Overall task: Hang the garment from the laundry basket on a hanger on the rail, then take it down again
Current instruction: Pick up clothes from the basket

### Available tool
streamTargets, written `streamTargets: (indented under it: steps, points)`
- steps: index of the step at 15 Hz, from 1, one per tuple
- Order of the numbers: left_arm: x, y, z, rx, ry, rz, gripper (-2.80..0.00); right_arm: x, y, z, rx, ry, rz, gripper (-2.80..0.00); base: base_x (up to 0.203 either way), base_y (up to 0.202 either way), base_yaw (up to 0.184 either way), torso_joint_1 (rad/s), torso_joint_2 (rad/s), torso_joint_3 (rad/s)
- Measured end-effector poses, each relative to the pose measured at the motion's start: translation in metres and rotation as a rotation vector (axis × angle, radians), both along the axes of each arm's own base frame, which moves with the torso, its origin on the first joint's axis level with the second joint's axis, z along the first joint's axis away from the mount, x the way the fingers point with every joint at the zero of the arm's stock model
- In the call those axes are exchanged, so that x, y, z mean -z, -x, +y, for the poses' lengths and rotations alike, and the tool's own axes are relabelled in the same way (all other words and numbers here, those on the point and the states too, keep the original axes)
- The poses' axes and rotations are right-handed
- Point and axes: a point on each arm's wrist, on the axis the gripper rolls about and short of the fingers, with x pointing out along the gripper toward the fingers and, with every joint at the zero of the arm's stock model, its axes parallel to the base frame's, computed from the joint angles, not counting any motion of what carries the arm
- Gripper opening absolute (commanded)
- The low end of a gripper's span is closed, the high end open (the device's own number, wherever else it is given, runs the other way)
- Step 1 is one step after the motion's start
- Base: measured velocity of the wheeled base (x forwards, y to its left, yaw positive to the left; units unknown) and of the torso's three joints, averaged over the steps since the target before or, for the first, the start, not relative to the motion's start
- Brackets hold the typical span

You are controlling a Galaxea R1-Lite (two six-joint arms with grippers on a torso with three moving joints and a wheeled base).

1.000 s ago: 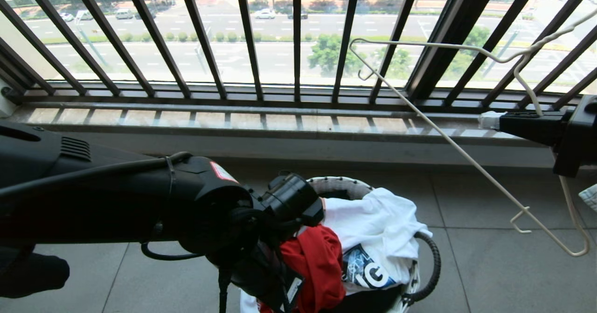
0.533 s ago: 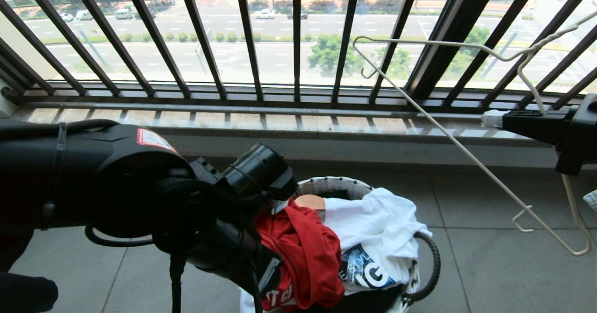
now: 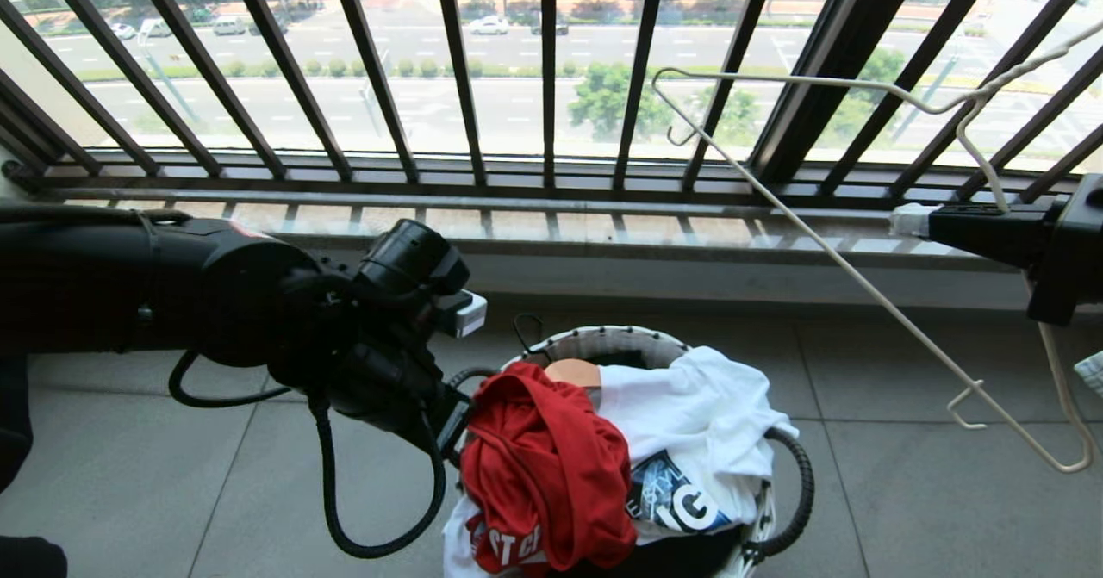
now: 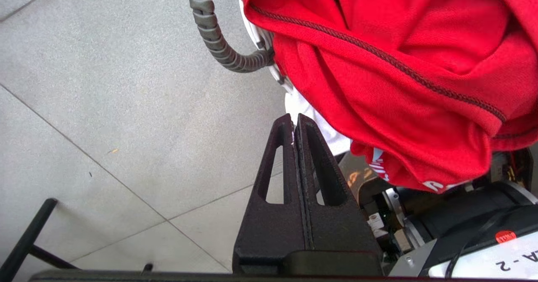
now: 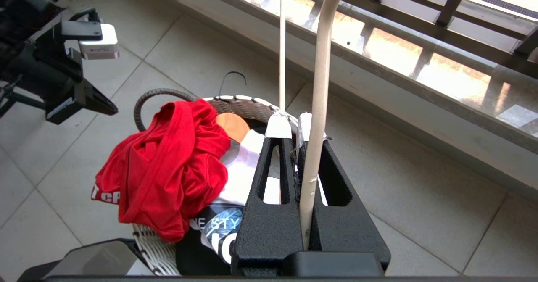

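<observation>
Withdrawing left hand (image 4: 293, 124), now closed empty | garment (image 3: 543, 466) seemingly released atop laundry basket (image 3: 788, 475)

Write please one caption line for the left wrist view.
Shut left gripper beside, not holding, the crumpled red T-shirt heaped over the round woven laundry basket on grey floor tiles.

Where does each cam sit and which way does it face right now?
Head view: high on the robot, looking forward and down at the laundry basket below the window railing; both arms show, the left claw beside the garment.
Left wrist view: behind the left claw, shut on nothing, facing floor tiles and garment.
Right wrist view: behind the right claw, shut on the hanger, facing the basket.
Shared: all three see the red garment.
</observation>
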Motion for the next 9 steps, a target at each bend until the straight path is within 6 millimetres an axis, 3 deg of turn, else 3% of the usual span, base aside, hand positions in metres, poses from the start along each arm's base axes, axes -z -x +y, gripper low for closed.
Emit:
streamTargets:
  steps: [1,2,9]
  points:
    - [0.008,-0.01,0.001,0.019,0.006,-0.018,-2.8,0.0,0.0,0.0,0.0,0.0,0.0,-2.8,0.0,0.0,0.0,0.0,0.0,0.0]
    - [0.014,-0.02,0.003,0.046,0.025,-0.033,0.0,0.0,0.0,0.0,0.001,0.0,0.0,-2.8,0.0,0.0,0.0,0.0,0.0,0.0]
    - [0.018,-0.048,0.011,0.208,0.082,-0.149,0.0,-0.003,0.001,-0.003,0.014,-0.002,-0.011,-2.8,0.0,0.0,0.0,0.0,0.0,0.0]
